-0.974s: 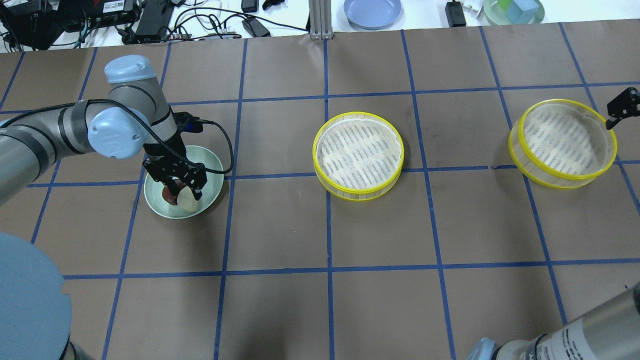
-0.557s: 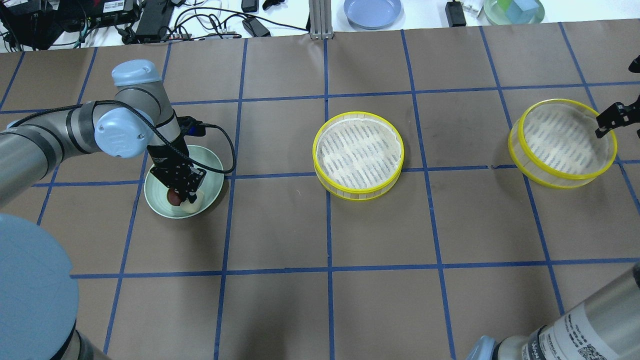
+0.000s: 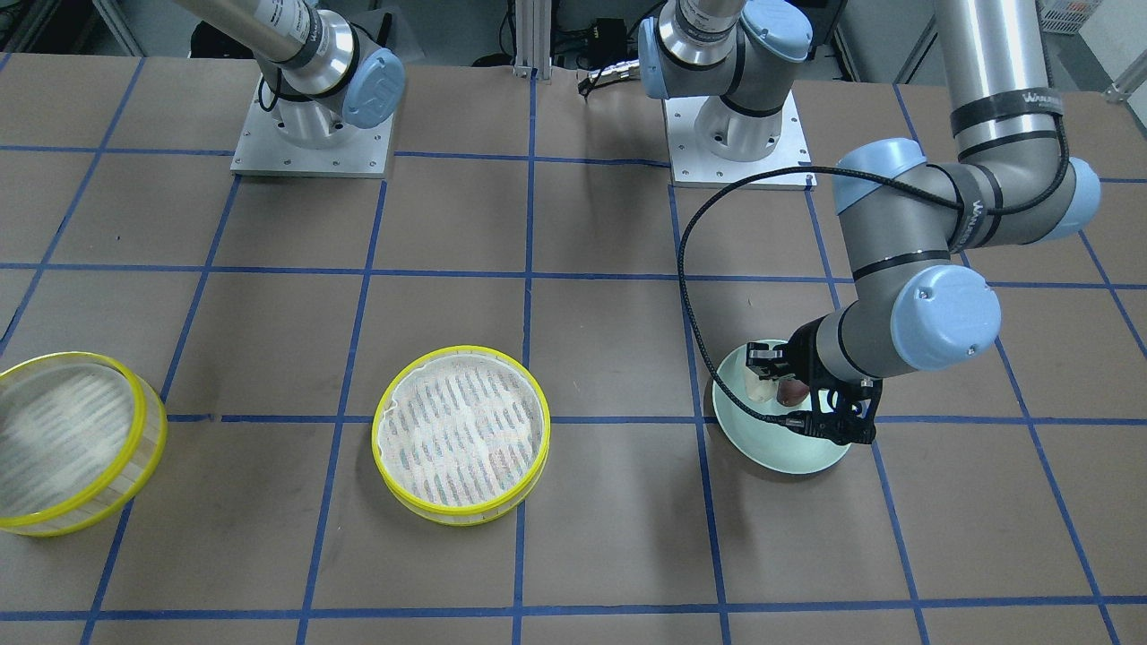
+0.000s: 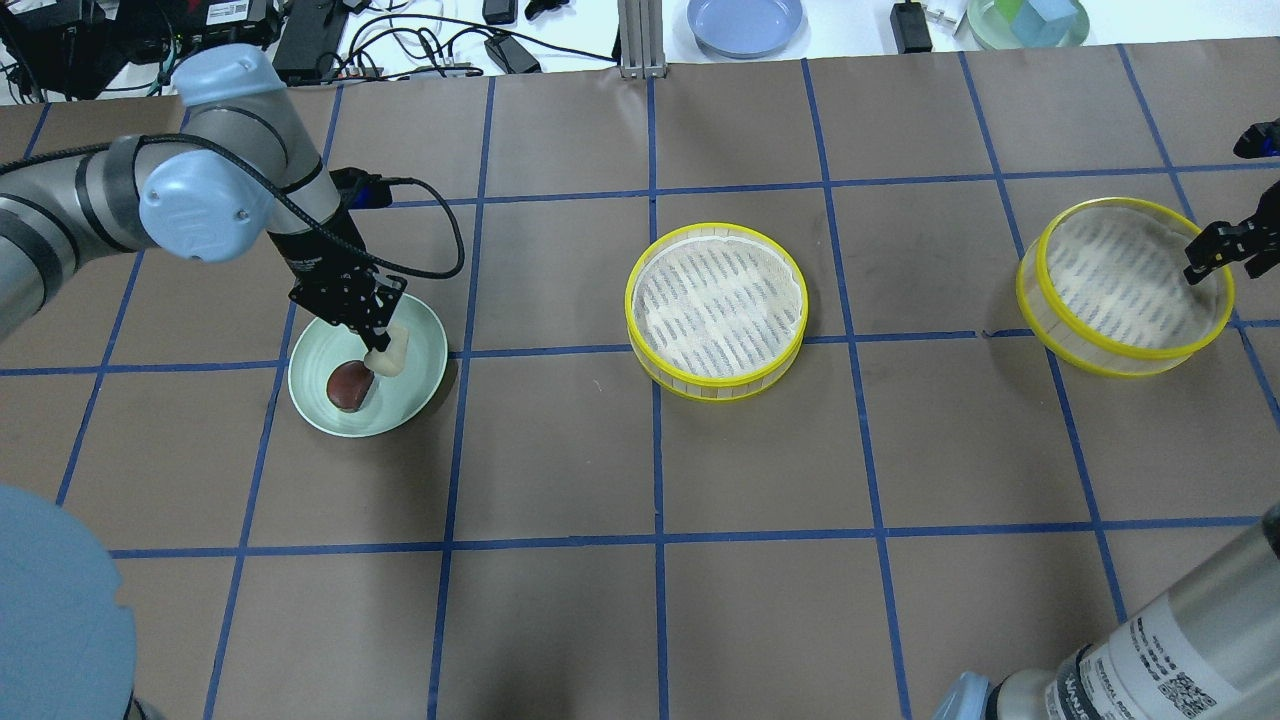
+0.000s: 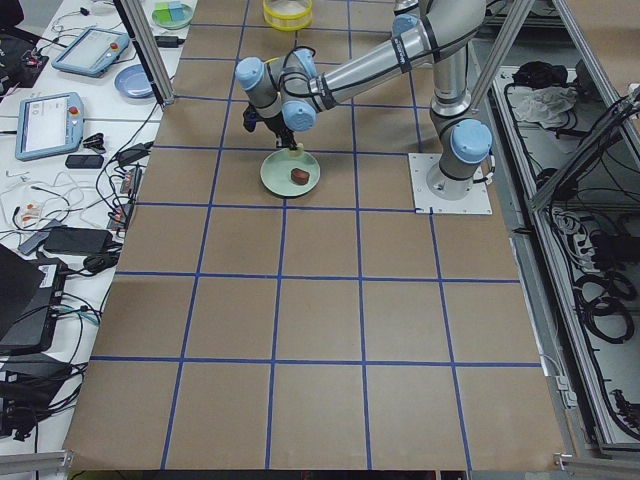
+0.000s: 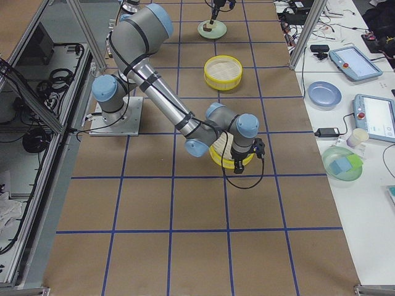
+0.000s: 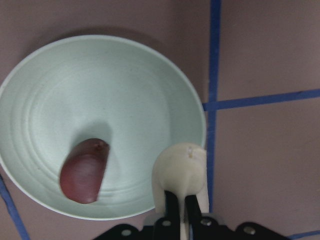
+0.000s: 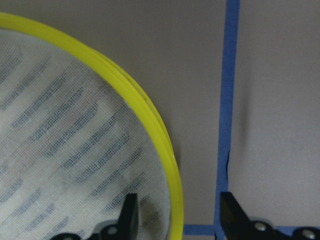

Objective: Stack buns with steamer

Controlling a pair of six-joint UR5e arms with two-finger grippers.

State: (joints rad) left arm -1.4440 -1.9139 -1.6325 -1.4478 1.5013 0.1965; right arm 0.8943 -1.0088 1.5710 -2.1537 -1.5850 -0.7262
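1. Cream-white bun (image 7: 180,162) sat pinched between the black fingers of the left gripper (image 7: 181,202), which was clamped on it over the edge of the pale-green plate (image 7: 100,85).
2. On the plate's floor lay the dark reddish-brown bun (image 7: 84,171), apart from the held one.
3. At the table's other end the right gripper (image 8: 179,212) stood with its jaws spread wide, astride the yellow rim of the right steamer tray (image 8: 75,130) — one finger inside the wall, one outside, neither seen pressing it.
4. Between plate and right tray rested the middle steamer tray (image 4: 716,305), well apart from both grippers, its white slatted floor showing.
5. All of it stood on the brown table (image 4: 560,620) — papered and crossed by blue tape lines.
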